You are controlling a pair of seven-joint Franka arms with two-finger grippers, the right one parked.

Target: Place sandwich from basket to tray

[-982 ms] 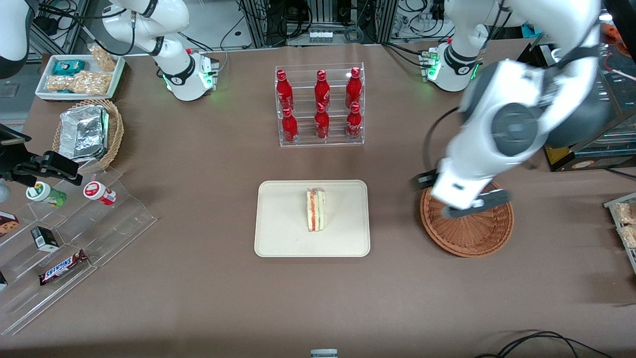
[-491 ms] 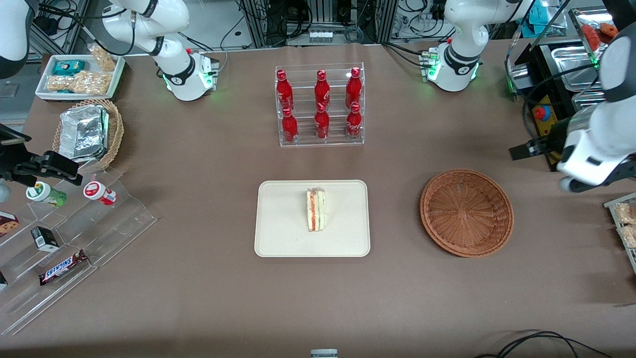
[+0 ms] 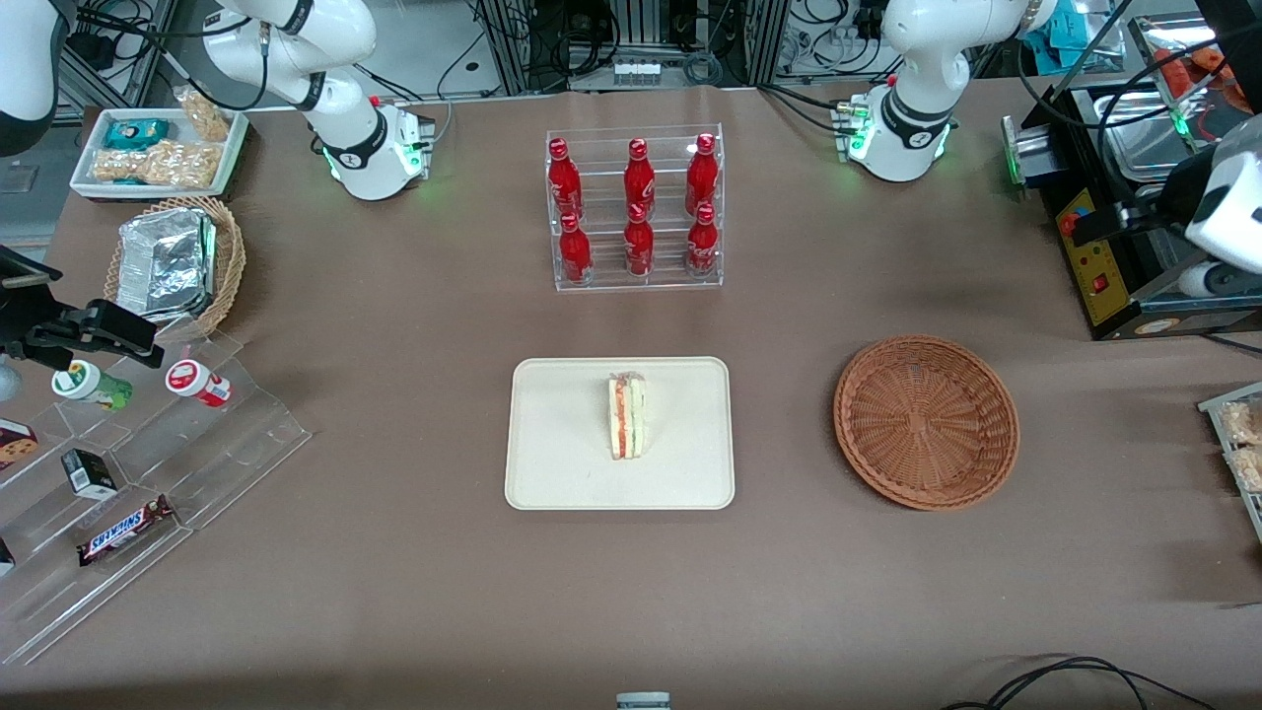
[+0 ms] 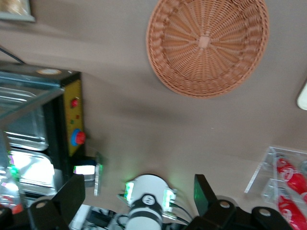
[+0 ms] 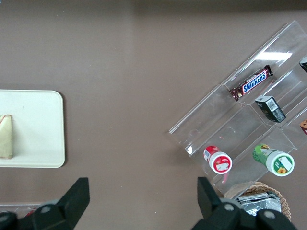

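Since a second ago the working arm has swung away from the basket (image 3: 926, 422) toward its own end of the table and farther from the front camera. Its gripper (image 4: 136, 194) now hangs high above the table's edge, above a black control box (image 3: 1096, 268) with a red button and a yellow panel. The gripper's two dark fingers (image 4: 72, 191) stand wide apart and nothing is between them.

On the tray (image 3: 552, 463) the sandwich (image 3: 627, 415) stands on its edge, near the middle, its red and green filling layers facing up. The tray lies flat at the table's centre. The basket sits beside the tray, toward the working arm's end, well apart from it, and nothing is in it.

Farther from the front camera than the tray, a clear rack (image 3: 637, 278) holds six red bottles (image 3: 638, 177) in two rows. Toward the parked arm's end lie a clear stepped stand (image 3: 246, 434) carrying a Snickers bar (image 3: 125, 530), two small cups and little boxes, a tan basket (image 3: 229, 258) with a foil container (image 3: 165, 264), and a white snack tray (image 3: 232, 148). A metal oven tray (image 4: 24, 120) sits in the control box. Nothing stands between the tray and the basket.
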